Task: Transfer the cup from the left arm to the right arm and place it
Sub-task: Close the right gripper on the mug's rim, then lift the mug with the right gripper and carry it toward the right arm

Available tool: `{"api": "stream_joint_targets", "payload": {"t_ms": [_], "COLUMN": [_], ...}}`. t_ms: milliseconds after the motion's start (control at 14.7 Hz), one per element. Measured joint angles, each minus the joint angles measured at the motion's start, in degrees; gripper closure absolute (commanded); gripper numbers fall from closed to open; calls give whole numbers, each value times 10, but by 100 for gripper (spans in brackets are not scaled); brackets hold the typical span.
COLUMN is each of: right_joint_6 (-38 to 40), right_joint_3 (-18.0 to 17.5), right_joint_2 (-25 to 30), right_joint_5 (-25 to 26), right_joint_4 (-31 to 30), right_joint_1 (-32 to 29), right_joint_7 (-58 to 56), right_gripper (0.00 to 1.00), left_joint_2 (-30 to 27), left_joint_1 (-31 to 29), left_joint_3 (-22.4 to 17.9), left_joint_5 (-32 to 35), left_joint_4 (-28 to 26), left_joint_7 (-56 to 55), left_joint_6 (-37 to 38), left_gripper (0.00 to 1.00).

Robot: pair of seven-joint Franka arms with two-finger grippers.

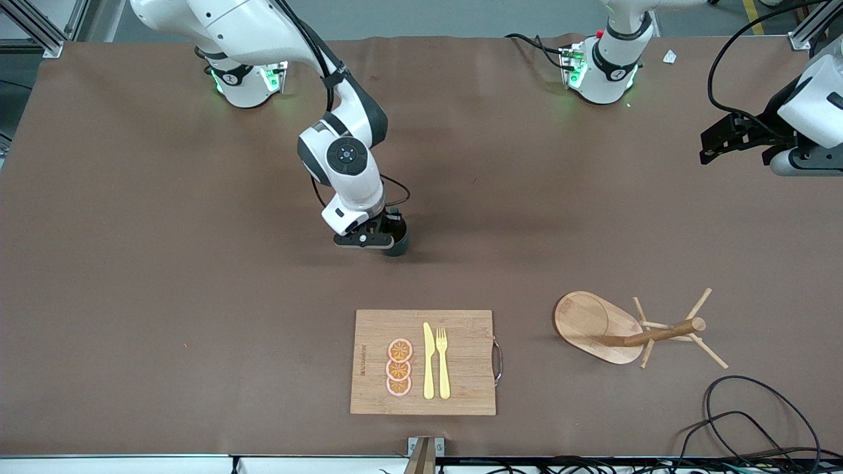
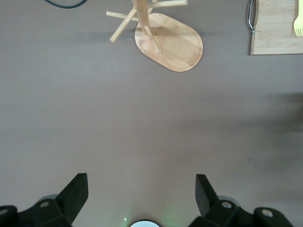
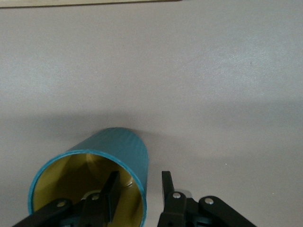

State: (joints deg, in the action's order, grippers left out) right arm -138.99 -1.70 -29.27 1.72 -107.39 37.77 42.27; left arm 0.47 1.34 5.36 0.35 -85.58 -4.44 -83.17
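Two arms shared the brown surface (image 1: 132,263), and we took them largest thing first. Toward the left arm's end, nearer the front camera, stood the wooden peg rack (image 1: 619,329), with the cutting board (image 1: 421,362) beside it carrying its knife, fork and fruit slices; neither seemed part of the job. The left claw (image 2: 142,198) hung wide open and empty over bare surface at its own end, waiting, presumably because its share was done. The right claw (image 3: 137,194) was down at mid-surface, farther from the camera than the board, with one finger inside the cup (image 3: 94,179) and the other outside, closing on its wall. We judged that rim grip suited carrying the cup upright; it looked to be resting on the surface, not yet gripped.
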Motion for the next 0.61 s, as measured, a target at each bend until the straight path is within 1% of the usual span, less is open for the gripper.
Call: {"api": "stream_joint_targets", "payload": {"t_ms": [136,341,477,614], "right_joint_6": [0,0,0,10], "right_joint_3": [0,0,0,1], "right_joint_2": [0,0,0,0], "right_joint_5": [1,2,2,2], "right_joint_4": [0,1,1,2], "right_joint_1": [0,1,1,1], "right_joint_7": [0,0,1,4], "right_gripper": [85,96,100,100], "left_joint_2": [0,-1,-2,-3], "left_joint_1": [0,0,0,0], "left_joint_3": [0,0,-1,-1], "left_joint_5": [0,0,0,0], "left_joint_4": [0,0,0,0], "left_joint_7": [0,0,0,0], "left_joint_6": [0,0,0,0], "left_gripper": [0,0,0,0]}}
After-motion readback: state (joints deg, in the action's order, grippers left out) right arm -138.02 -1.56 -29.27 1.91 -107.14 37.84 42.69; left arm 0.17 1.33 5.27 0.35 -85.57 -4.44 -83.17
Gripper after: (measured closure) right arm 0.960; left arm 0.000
